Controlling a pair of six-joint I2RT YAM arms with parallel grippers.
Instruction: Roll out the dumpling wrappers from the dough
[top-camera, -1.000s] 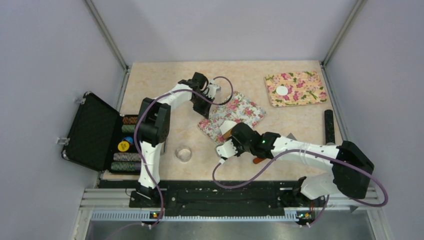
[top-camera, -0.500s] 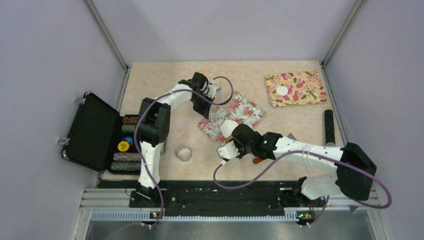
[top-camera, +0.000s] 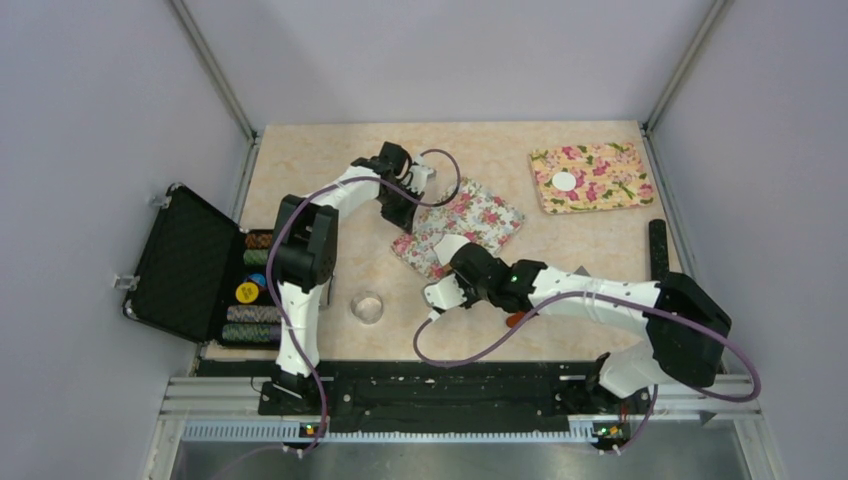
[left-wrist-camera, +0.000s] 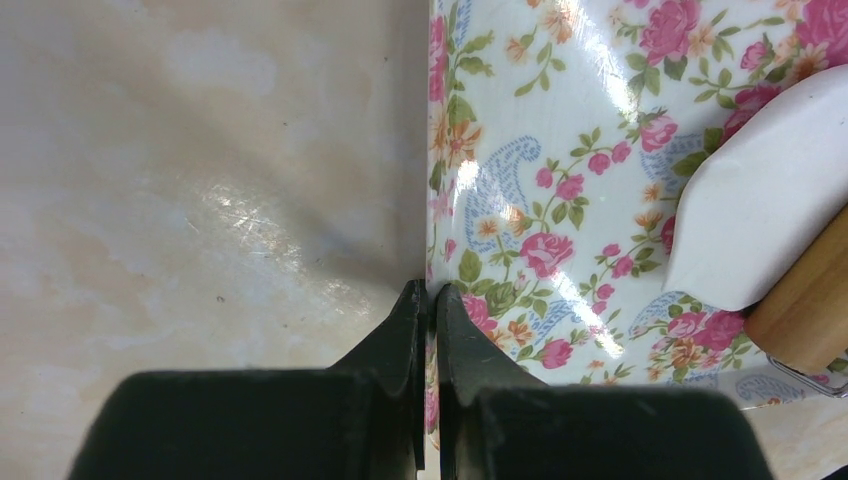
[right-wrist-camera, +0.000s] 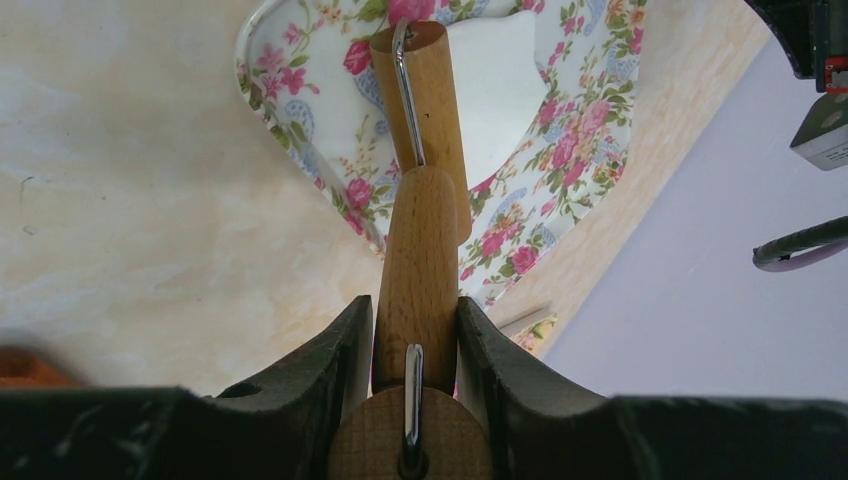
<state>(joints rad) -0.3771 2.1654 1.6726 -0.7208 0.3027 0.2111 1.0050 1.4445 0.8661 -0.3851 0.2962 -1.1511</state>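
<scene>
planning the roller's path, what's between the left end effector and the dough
Just bare floral mat, seen in the left wrist view: the left end effector, shut on the mat's edge, and the dough have nothing else between them.

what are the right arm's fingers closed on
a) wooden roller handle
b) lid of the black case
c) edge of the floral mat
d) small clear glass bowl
a: the right wrist view shows the right fingers pressed against both sides of the light wooden roller, which reaches over the white dough on the pink floral mat.
</scene>
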